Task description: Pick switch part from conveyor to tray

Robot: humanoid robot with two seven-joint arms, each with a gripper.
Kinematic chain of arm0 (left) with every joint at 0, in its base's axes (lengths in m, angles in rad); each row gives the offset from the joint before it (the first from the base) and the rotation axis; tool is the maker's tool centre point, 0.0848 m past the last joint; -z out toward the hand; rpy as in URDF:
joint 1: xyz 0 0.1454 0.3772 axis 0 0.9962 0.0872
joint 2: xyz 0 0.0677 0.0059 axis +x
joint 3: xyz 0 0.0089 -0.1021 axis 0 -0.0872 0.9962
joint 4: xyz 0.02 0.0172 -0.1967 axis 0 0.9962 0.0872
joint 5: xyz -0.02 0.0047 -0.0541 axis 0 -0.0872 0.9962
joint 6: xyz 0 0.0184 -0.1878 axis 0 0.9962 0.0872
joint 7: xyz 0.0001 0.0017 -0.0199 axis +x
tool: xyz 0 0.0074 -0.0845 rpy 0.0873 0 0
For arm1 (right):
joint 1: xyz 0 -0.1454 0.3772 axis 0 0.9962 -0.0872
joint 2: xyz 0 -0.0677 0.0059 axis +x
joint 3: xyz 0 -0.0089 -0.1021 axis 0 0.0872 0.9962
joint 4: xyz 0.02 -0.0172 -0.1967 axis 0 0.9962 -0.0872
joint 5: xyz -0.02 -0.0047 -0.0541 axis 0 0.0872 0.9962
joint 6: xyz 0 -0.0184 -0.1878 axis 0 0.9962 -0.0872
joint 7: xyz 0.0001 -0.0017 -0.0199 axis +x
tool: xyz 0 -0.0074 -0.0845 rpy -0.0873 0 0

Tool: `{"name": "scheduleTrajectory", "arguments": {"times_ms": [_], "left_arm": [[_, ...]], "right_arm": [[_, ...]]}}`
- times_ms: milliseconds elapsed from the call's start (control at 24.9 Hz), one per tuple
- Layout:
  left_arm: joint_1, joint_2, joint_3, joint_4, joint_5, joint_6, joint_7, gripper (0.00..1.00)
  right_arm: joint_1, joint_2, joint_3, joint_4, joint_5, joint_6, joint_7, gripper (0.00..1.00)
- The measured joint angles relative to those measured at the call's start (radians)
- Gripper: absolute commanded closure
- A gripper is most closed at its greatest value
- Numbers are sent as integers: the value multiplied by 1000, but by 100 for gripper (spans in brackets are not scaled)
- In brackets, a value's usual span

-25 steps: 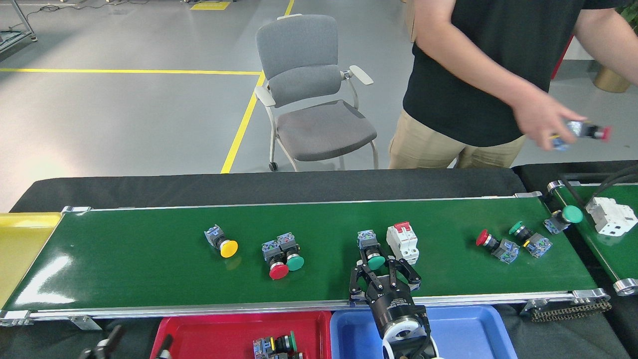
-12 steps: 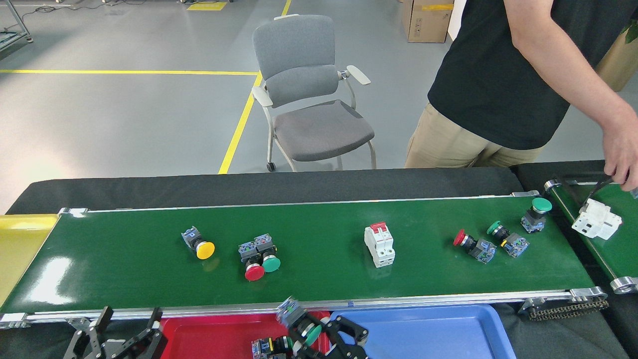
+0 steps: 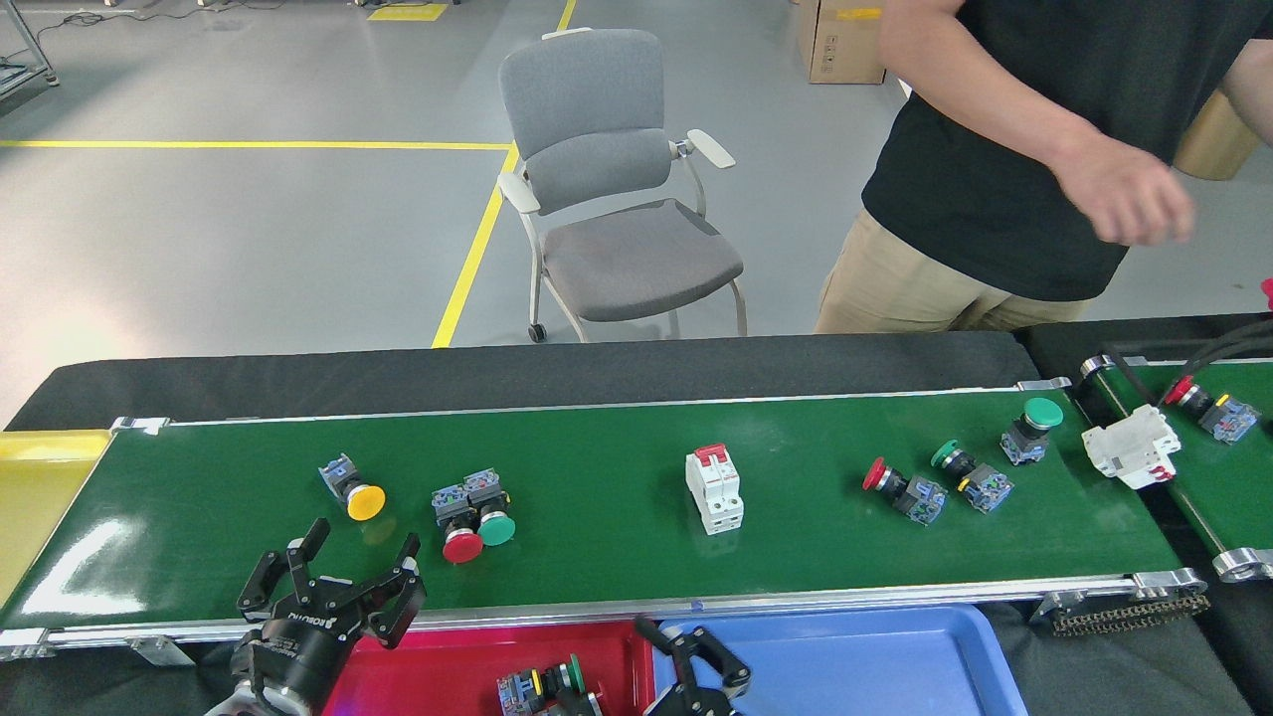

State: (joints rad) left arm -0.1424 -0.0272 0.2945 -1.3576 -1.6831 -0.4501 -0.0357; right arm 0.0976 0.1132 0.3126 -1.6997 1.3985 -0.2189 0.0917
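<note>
Several switch parts lie on the conveyor [image 3: 617, 557]: a yellow push button [image 3: 354, 490], a red and green pair [image 3: 470, 512], a white breaker with a red lever [image 3: 714, 488], a red button [image 3: 901, 488], a green button [image 3: 971, 481] and a green mushroom button [image 3: 1030, 429]. My left gripper [image 3: 338, 572] stands open over the belt's near rail, just in front of the yellow button and touching nothing. At the bottom edge my right gripper [image 3: 696, 661] is open and empty, between the red tray [image 3: 448, 661] and the blue tray [image 3: 875, 656]. A green-capped switch [image 3: 557, 686] lies in the red tray.
A second green belt [image 3: 1223, 487] at the right carries a white breaker [image 3: 1134, 452] and a red button [image 3: 1208, 408]. A person stands behind the conveyor with a hand [image 3: 1124, 189] raised. A grey chair [image 3: 617, 199] stands behind; a yellow surface [image 3: 40, 477] adjoins the left end.
My right gripper let the green button go into the red tray and opened. The left gripper rose to the belt's near rail. Parts drifted left; the person's hand lifted away.
</note>
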Motion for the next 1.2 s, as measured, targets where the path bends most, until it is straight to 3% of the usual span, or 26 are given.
{"name": "scheduleTrajectory", "arguments": {"times_ms": [120,241,401,521,562,602,682,722,802,1043,1203], "left_arm": [[-63,54,-1,96,0,37,-1,0],[-116,98,-1,197,0,76,-1,0],[-198,128,-2,330,0,132,-5,0],[-242,144,-2,409,0,172,-2,1],[-252,146,-2,430,0,184,0,5],[-259,149,-2,445,0,190,1,17],[-265,151,-2,461,6,195,5,71],[-265,151,-3,463,9,198,7,86],[-265,154,-3,465,19,184,11,93],[-244,165,-3,455,81,138,52,98],[-164,160,-3,321,110,71,57,97]], "right_arm": [[0,-18,-34,0,0,160,-76,0],[27,-70,-42,-2,0,271,-116,0],[132,-86,-42,-31,0,317,-150,0],[149,-86,-42,-47,0,330,-161,0],[149,-86,-42,-48,0,333,-161,0],[149,-85,-42,-48,0,336,-162,0],[145,-85,-42,-46,0,365,-167,0],[130,-85,-42,-36,1,387,-164,0],[58,-85,-43,4,0,430,-136,0],[-158,-85,-44,220,-3,477,-60,0],[-232,-64,-41,322,-3,480,-52,0]]}}
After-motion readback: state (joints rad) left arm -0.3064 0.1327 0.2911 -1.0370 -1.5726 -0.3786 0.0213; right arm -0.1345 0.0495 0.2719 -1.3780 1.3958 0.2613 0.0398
